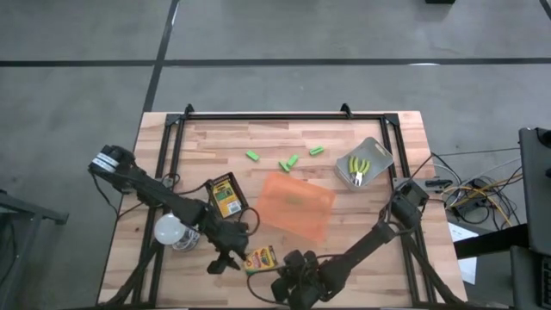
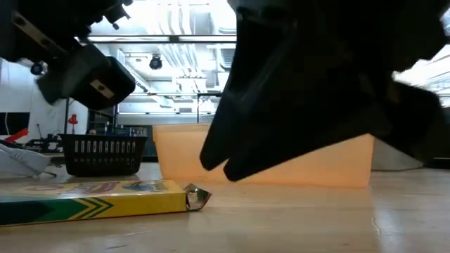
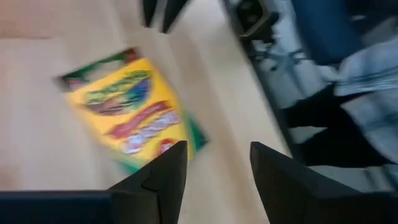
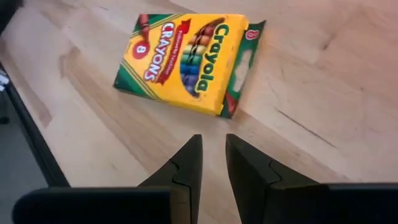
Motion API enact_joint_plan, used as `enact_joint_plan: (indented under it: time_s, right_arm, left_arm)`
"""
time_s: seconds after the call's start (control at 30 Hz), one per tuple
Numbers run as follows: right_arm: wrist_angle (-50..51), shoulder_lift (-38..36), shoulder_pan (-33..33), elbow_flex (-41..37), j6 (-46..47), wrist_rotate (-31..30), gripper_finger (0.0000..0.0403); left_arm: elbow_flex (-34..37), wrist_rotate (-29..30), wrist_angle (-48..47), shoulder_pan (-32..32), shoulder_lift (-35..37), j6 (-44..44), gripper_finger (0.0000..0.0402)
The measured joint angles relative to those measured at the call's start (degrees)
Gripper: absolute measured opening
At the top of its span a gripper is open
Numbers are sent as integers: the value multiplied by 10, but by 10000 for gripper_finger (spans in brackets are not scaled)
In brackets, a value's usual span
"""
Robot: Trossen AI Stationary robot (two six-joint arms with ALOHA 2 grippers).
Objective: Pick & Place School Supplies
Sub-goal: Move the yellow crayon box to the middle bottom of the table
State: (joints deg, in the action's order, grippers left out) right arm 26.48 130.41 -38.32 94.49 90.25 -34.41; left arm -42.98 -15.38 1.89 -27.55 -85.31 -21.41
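Dark and jointed, both arms reach toward the near edge of the butcher-block table (image 1: 284,138). The left gripper (image 1: 225,258) hangs low beside a crayon box (image 1: 260,257) lying flat near that edge; its fingers (image 3: 163,180) stand parted with nothing between them, the box just ahead of their tips. The right gripper (image 1: 293,280) sits on the other side of the same box, its fingers (image 4: 186,168) drawn nearly together with only a thin gap and gripping nothing; the box (image 4: 189,62) lies ahead of them, apart from the tips.

A yellow package (image 1: 225,195) lies farther in, near the left arm, just beside the orange translucent tray (image 1: 295,205) at mid-table. A white round bulb (image 1: 170,229) rests by the left arm's forearm. Four green blocks (image 1: 288,162) are scattered beyond the tray, well apart from both grippers. A grey tray (image 1: 376,155) toward the far right holds the yellow-handled tools (image 1: 358,169).

From table height, the near box (image 2: 91,199) shows its yellow and green side with a torn flap, the orange tray (image 2: 183,151) behind it, and the right arm's dark bulk blocking much of the view. A black basket (image 2: 105,153) stands on the table behind.

The near box reads "Crayola CRAYONS" with an "8" in the right wrist view.
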Motion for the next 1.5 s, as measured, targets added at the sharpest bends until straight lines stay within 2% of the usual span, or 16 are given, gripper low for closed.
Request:
enact_joint_plan:
  time_s: [0.13,0.3,0.43,0.7,0.9,1.17,1.27,1.4,1.5]
  right_arm:
    - [-4,0,12,-11,-12,-1,72]
    - [-31,0,28,-14,-57,0,79]
    - [-31,0,39,-17,-76,29,78]
    - [-28,0,43,-20,-80,53,68]
    - [1,-2,45,-19,-77,121,76]
    - [22,-3,44,-18,-64,122,75]
    - [28,-3,43,-19,-51,105,69]
    - [36,-3,28,-22,-43,19,64]
    - [42,-6,23,-15,-38,-9,64]
  left_arm:
    - [1,34,-44,0,16,7,181]
    - [1,35,-63,0,22,5,181]
    - [1,35,-71,0,22,-8,181]
    - [1,35,-75,0,22,-12,181]
    - [1,35,-75,0,22,-13,181]
    - [1,35,-75,0,22,-14,181]
    - [1,35,-75,0,22,-14,181]
    - [1,35,-76,0,22,-14,181]
    - [1,35,-76,0,22,-14,181]
